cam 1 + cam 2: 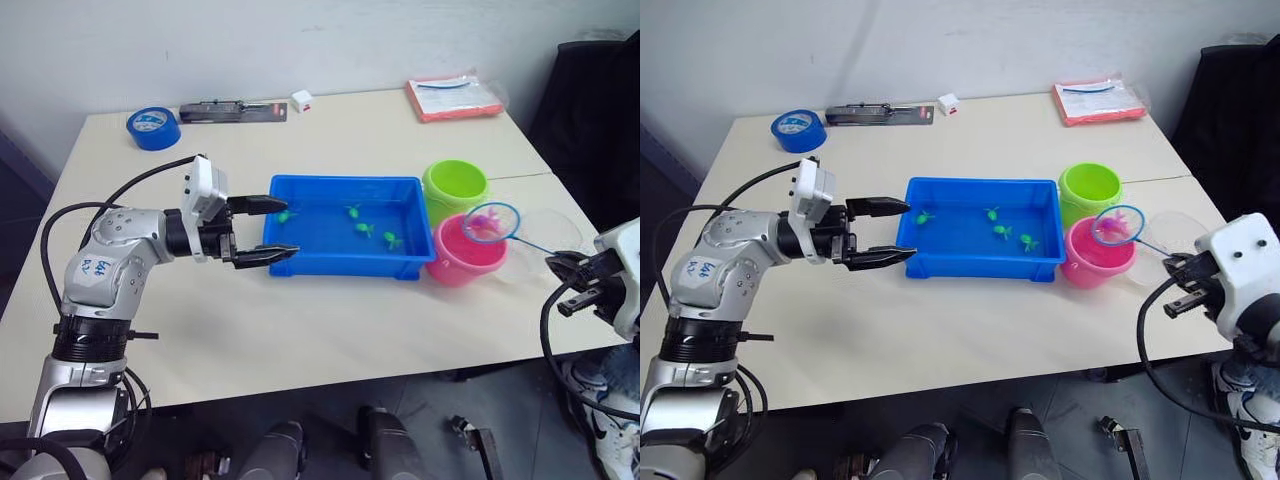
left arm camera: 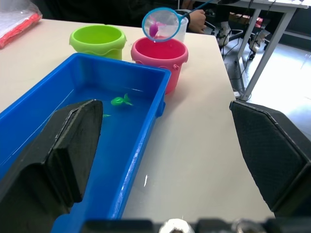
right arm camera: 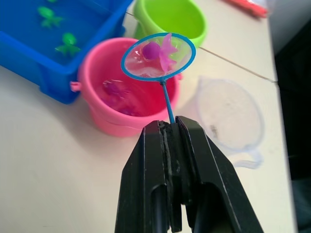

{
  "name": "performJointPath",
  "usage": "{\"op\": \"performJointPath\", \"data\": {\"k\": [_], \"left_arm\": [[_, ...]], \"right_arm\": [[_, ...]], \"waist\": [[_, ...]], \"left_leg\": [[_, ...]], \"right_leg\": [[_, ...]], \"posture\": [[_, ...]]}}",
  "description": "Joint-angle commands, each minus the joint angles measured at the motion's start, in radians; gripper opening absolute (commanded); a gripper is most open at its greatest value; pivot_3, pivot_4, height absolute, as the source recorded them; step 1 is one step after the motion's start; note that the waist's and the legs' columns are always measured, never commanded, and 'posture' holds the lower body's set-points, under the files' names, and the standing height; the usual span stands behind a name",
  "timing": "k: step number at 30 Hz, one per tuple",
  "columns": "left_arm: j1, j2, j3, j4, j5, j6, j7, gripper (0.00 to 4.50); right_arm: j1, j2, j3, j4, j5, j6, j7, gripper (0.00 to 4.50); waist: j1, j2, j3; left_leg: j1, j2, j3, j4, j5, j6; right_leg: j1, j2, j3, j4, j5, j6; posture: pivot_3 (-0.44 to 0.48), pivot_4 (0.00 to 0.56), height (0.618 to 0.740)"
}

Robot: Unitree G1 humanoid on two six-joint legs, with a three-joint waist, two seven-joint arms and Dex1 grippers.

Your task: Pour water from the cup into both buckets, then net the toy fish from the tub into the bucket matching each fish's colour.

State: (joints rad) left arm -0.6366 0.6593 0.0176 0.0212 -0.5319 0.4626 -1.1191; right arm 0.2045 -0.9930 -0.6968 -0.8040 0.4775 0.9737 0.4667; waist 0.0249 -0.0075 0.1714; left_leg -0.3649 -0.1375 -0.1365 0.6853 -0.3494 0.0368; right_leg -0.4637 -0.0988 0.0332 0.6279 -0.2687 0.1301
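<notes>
Right gripper (image 3: 171, 127): clamped on thin stick of blue-hooped mesh net (image 3: 158, 56).
Net: light, flexible; grip stick end.
Load: pink plastic fish (image 3: 160, 52) in mesh, above pink round bucket (image 3: 104, 92).

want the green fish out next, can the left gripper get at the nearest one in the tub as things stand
Probably yes. The left gripper is open at the tub's near end, and the nearest green fish lies just past its fingertips with nothing over it. The net is in the right gripper.
</notes>
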Motion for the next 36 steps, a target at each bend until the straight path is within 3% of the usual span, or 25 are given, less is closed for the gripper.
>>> {"op": "performJointPath", "data": {"k": [1, 10, 18, 26, 29, 31, 36], "left_arm": [[-0.039, -0.006, -0.001, 0.02, 0.011, -0.029, -0.024, 4.5], [-0.06, -0.021, -0.01, 0.05, 0.031, -0.042, -0.049, 4.5], [-0.051, -0.025, -0.005, 0.043, 0.03, -0.042, -0.05, 4.5], [0.002, -0.001, 0.029, -0.004, 0.027, -0.018, -0.001, 4.5], [0.111, 0.045, 0.096, -0.078, 0.034, 0.03, 0.082, 4.5], [0.16, 0.064, 0.139, -0.122, 0.016, 0.07, 0.126, 4.5], [0.292, 0.123, 0.247, -0.231, -0.021, 0.143, 0.18, 4.5]], "right_arm": [[0.051, -0.066, 0.063, -0.022, -0.2, -0.169, -0.01, 0.78], [0.172, -0.123, 0.118, 0.055, -0.581, -0.479, 0.035, 0.78], [0.099, -0.071, 0.115, 0.077, -0.635, -0.544, 0.094, 0.78], [-0.207, -0.027, 0.195, 0.053, -0.417, -0.293, 0.172, 0.78], [-0.59, 0.131, 0.38, 0.129, -0.167, 0.086, 0.174, 0.78], [-0.724, 0.2, 0.448, 0.162, -0.103, 0.205, 0.175, 0.78], [-0.841, 0.233, 0.542, 0.241, -0.088, 0.264, 0.138, 0.78]], "waist": [[0.001, 0.0, 0.0], [0.001, 0.0, 0.0], [0.0, 0.0, 0.0], [-0.002, 0.0, 0.0], [-0.021, -0.002, 0.0], [-0.027, -0.003, 0.001], [-0.01, -0.002, 0.001]], "left_leg": [[0.0, 0.0, 0.0, 0.0, 0.0, 0.0], [0.0, 0.0, 0.001, 0.0, 0.0, 0.0], [0.001, 0.0, 0.001, 0.0, 0.0, 0.0], [0.003, 0.002, 0.001, -0.001, 0.0, 0.0], [0.005, 0.002, 0.004, -0.001, 0.0, 0.0], [0.008, 0.004, 0.006, -0.003, 0.0, 0.0], [0.004, 0.008, 0.001, -0.004, -0.003, -0.004]], "right_leg": [[0.0, 0.0, 0.0, 0.0, 0.0, 0.0], [0.0, 0.001, 0.001, -0.001, 0.0, 0.0], [0.001, 0.001, 0.001, 0.0, 0.0, 0.0], [0.001, 0.002, 0.002, -0.001, 0.0, 0.0], [0.003, 0.002, 0.004, -0.002, 0.0, 0.0], [0.005, 0.002, 0.005, -0.006, 0.001, -0.001], [0.0, 0.005, 0.002, -0.001, -0.002, -0.005]], "posture": [[0.0, 0.15, 0.74], [0.0, 0.15, 0.74], [0.0, 0.15, 0.74], [0.0, 0.15, 0.74], [0.0, 0.15, 0.74], [0.0, 0.15, 0.74], [0.0, 0.15, 0.74]]}}
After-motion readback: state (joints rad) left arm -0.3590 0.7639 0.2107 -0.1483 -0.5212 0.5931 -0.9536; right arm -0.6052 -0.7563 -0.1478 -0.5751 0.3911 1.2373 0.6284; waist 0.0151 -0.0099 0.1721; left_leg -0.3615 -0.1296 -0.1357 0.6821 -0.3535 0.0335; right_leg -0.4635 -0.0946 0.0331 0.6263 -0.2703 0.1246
